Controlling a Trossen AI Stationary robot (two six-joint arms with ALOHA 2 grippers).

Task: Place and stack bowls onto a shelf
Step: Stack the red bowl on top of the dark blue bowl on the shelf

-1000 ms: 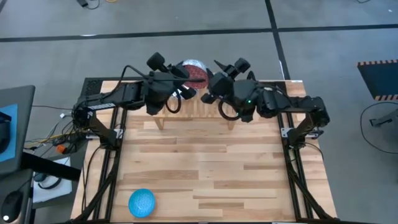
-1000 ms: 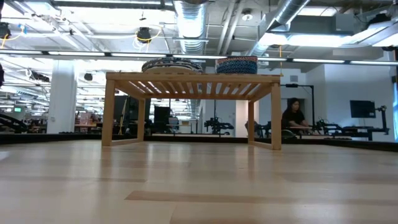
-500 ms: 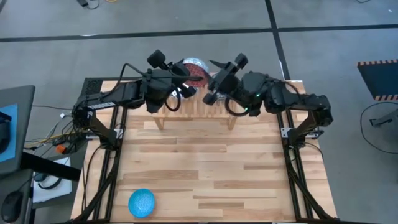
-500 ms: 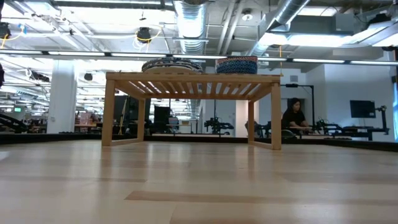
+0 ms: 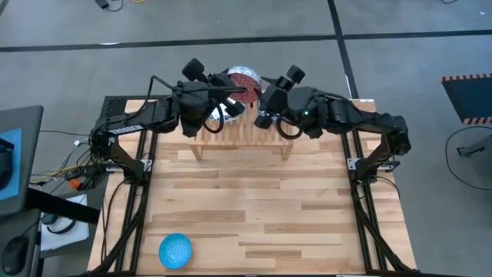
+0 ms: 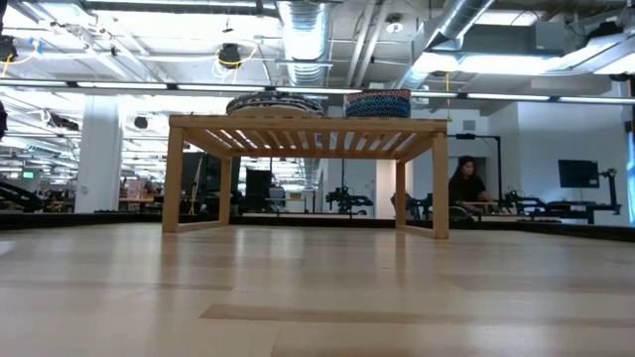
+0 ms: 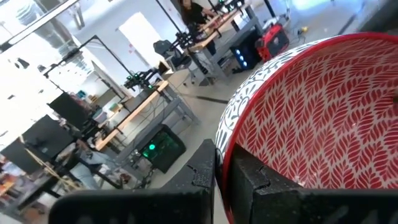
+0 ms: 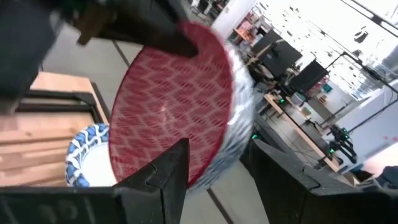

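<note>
A red bowl with a leaf pattern inside and a grey-patterned outside hangs in the air over the far edge of the shelf, tipped on its side. My left gripper is shut on its rim. My right gripper is open beside it, and in the right wrist view its fingers stand on either side of the bowl's lower rim. A white bowl with a blue-patterned rim sits on the shelf below. The low view shows a flat stack and a blue-patterned bowl on the shelf top. My left gripper pinches the red bowl's rim, one finger inside the bowl and one outside. The bowl is lifted clear and tilted steeply. My right gripper straddles the opposite rim; whether a finger touches it, I cannot tell.
A bright blue bowl stands alone on the plank tabletop near its near-left corner. The wide middle of the tabletop in front of the shelf is bare wood. Both arms crowd together above the shelf at the far edge.
My right gripper has hardly moved beside the red bowl, and has turned a little. My left gripper has carried the bowl a little farther toward the far edge.
</note>
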